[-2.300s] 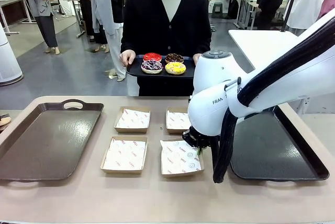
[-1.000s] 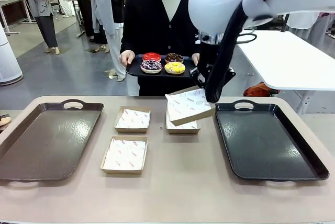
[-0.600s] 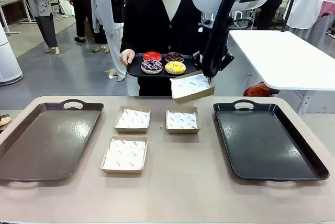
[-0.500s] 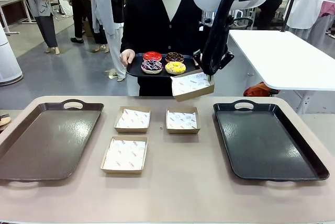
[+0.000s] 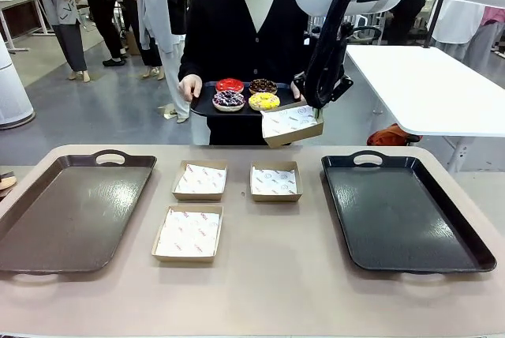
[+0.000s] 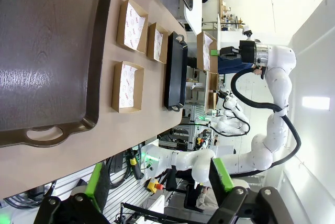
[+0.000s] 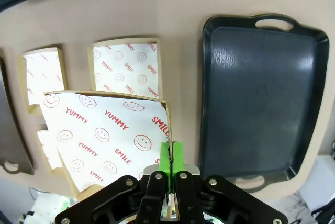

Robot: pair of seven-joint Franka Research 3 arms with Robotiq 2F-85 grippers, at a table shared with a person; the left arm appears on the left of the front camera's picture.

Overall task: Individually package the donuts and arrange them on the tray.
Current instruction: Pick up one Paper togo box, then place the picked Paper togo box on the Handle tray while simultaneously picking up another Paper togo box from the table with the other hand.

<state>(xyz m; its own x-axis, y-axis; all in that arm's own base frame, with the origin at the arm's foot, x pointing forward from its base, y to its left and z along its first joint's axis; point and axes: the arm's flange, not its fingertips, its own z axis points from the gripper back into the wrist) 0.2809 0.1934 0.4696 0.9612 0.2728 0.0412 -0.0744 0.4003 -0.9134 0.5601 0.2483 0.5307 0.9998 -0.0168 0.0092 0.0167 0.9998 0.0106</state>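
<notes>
A person at the far side holds a small black tray [image 5: 203, 106] with the donuts on it: red [image 5: 230, 85], chocolate [image 5: 263, 87], purple with sprinkles [image 5: 229, 99] and yellow [image 5: 264, 102]. My right gripper [image 5: 319, 106] is shut on the rim of a paper-lined cardboard box [image 5: 292, 125], held in the air just right of that tray. In the right wrist view the gripper [image 7: 170, 156] pinches the box [image 7: 110, 135] at its corner. My left gripper [image 6: 157, 182] is open and holds nothing, high above the table's left end.
Three more lined boxes lie on the table [image 5: 200, 179], [image 5: 275, 181], [image 5: 188, 232]. A large brown tray [image 5: 71, 212] lies at the left and a large black tray [image 5: 402, 212] at the right. Other people stand far behind.
My right arm lifted the box from the table's front right spot and carried it up and away, to beside the person's donut tray. The left gripper stayed open.
</notes>
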